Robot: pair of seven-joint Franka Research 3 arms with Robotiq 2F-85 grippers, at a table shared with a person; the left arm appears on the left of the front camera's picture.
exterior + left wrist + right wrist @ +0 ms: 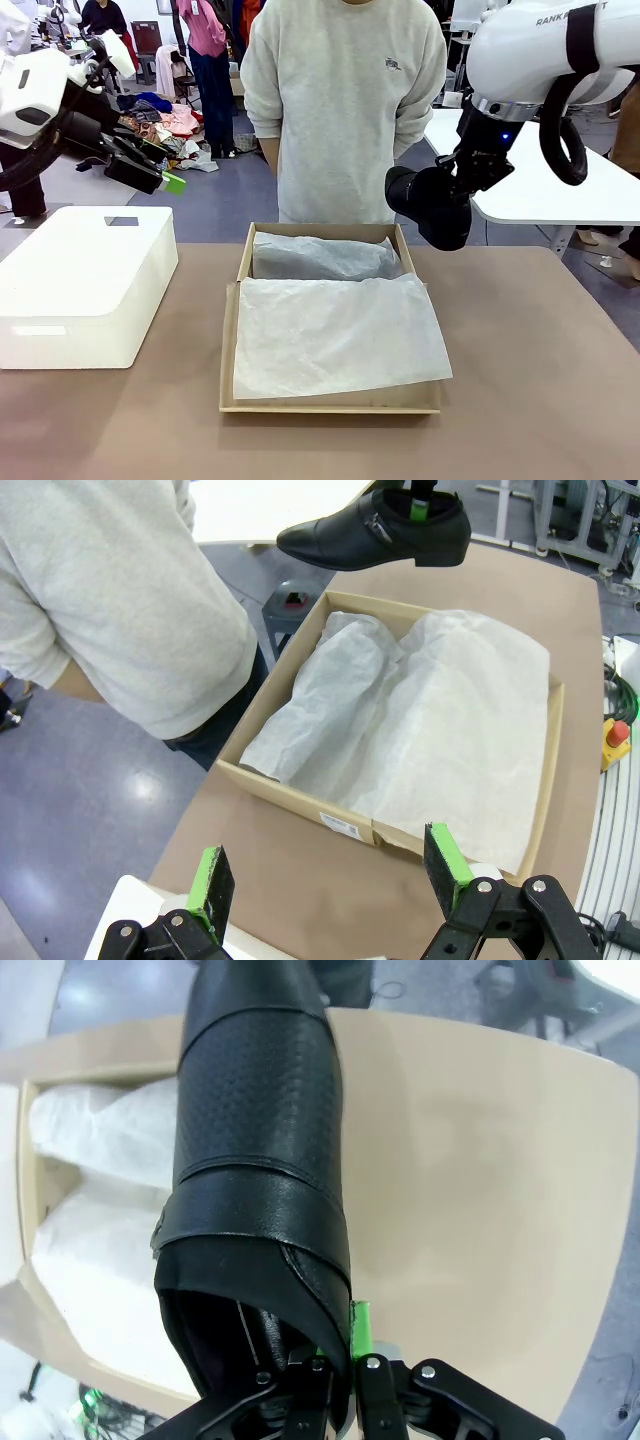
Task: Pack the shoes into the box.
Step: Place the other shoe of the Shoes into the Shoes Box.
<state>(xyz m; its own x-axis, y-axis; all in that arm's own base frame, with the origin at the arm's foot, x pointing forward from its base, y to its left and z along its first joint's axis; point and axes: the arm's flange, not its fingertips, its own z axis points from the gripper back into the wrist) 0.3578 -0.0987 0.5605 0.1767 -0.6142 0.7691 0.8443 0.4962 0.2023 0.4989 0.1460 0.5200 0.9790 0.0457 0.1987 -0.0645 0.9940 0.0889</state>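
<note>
The tan cardboard box (231, 330) lies open mid-table, lined with white tissue paper (335, 335) that bulges in the far half. One glossy black shoe (428, 205) hangs in the air above the box's far right corner, and my right gripper (350, 1332) is shut on its heel opening. In the left wrist view this shoe (380, 530) hovers level beyond the box (300, 790). My left gripper (328, 880) is open and empty, raised at the far left (158, 176) over the white block. The other shoe is out of view.
A large white plastic block (85, 285) stands on the table's left side. A person in a grey sweatshirt (340, 110) stands at the far edge, right behind the box. Bare brown tabletop (540, 380) stretches to the right of the box and in front of it.
</note>
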